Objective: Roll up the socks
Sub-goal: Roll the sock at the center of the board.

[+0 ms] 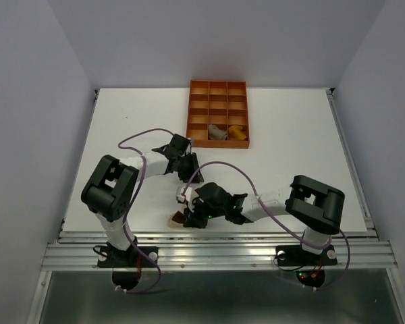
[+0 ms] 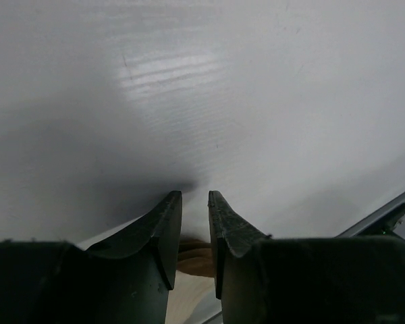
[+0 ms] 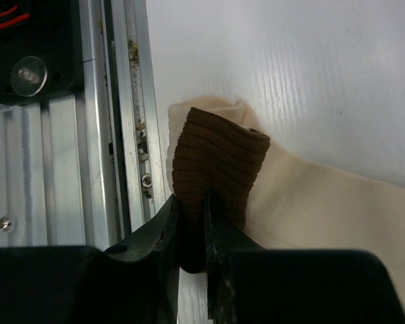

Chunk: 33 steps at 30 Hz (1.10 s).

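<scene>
Brown sock cuff is sitting clenched in the right pincer at the tabletop's 6 o'clock edge (rail just beside), likely risking a snag. Left pincer is hanging parted, empty.

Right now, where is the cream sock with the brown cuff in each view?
Top: sock low centre, by the near rail.
Left wrist: probably the tan bit at bottom centre; rail far right.
Right wrist: centre, brown cuff pinched in the fingers; rail at left.
Shared landmark: the rail.
</scene>
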Each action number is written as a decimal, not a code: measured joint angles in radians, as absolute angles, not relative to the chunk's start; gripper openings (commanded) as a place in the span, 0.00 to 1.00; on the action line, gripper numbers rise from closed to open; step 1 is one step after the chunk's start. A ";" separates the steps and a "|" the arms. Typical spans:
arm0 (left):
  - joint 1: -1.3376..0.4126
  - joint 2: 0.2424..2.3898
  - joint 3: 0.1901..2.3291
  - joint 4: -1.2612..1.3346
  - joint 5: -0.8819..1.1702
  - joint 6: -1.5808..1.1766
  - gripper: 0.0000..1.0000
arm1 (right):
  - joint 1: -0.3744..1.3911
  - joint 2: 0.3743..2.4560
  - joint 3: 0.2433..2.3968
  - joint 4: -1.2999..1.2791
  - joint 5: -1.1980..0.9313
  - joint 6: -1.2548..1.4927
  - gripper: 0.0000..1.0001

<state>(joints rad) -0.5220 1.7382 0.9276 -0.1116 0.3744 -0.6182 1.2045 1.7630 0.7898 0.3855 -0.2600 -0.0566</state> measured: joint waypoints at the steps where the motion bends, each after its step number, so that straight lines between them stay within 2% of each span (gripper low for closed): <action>1: -0.522 1.740 0.933 -0.106 0.355 -0.623 0.34 | 1.180 1.760 0.781 0.387 -0.293 -0.022 0.01; 9: -0.516 1.768 0.968 -0.081 0.286 -0.655 0.34 | 1.072 1.747 0.736 0.414 -0.448 0.212 0.01; 17: -0.521 1.762 0.966 -0.056 0.316 -0.602 0.36 | 1.059 1.736 0.707 0.436 -0.501 0.248 0.01; 28: -0.576 1.713 0.904 0.070 0.659 -0.490 0.35 | 1.059 1.736 0.707 0.431 -0.513 0.213 0.01; 33: -0.628 1.748 0.913 0.042 0.683 -0.430 0.34 | 1.059 1.736 0.707 0.430 -0.513 0.197 0.01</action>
